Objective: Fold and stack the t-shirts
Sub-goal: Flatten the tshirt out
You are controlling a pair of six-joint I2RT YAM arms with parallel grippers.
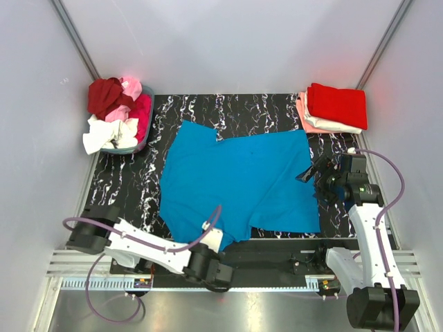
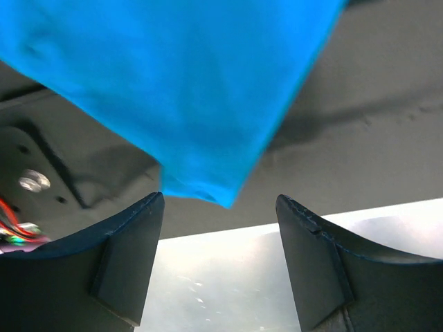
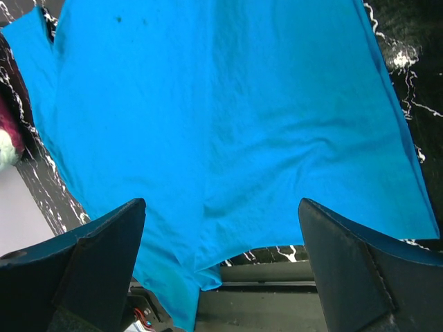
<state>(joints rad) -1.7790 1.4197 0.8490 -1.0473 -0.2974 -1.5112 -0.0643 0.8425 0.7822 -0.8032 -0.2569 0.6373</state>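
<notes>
The blue t-shirt lies spread flat on the table. Its side edge is under the right fingers, which stand open above it and grip nothing. One near corner hangs over the table's edge, just in front of the left fingers, which are also open and empty. The main risk, I think, is at this hanging corner: if the left fingers close only on its thin tip, the cloth can slip out, or a pull can drag the whole shirt off the table. The right fingers may also pinch a wrinkle and make the fold skew. The heap of unfolded t-shirts in the basket is well apart from both. The stack of folded t-shirts lies beyond the right fingers, and a careless swing could brush it. Nothing lies on the shirt itself.
</notes>
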